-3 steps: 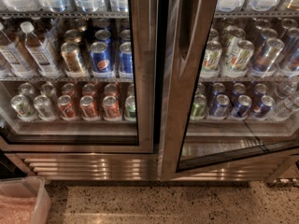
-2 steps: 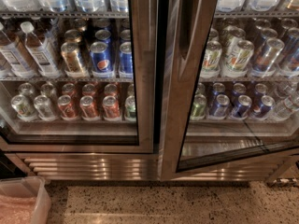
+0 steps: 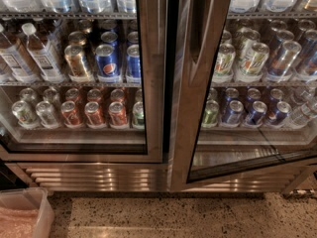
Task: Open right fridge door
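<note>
Fingers: state cannot be told, since the gripper sits outside your camera view. You see the right fridge door (image 3: 182, 108) ajar, its steel frame slanting away from the shut left door (image 3: 154, 73). Green-and-white cans (image 3: 224, 59) and blue cans (image 3: 232, 111) show through its glass.

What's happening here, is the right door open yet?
Partly. The right fridge door stands ajar: its steel frame leans away from the centre gap and its bottom edge runs at a slant. The left door sits flush and shut. Green-and-white cans and blue cans show through the right pane. The tool is not in view, so nothing is seen touching the door.
</note>
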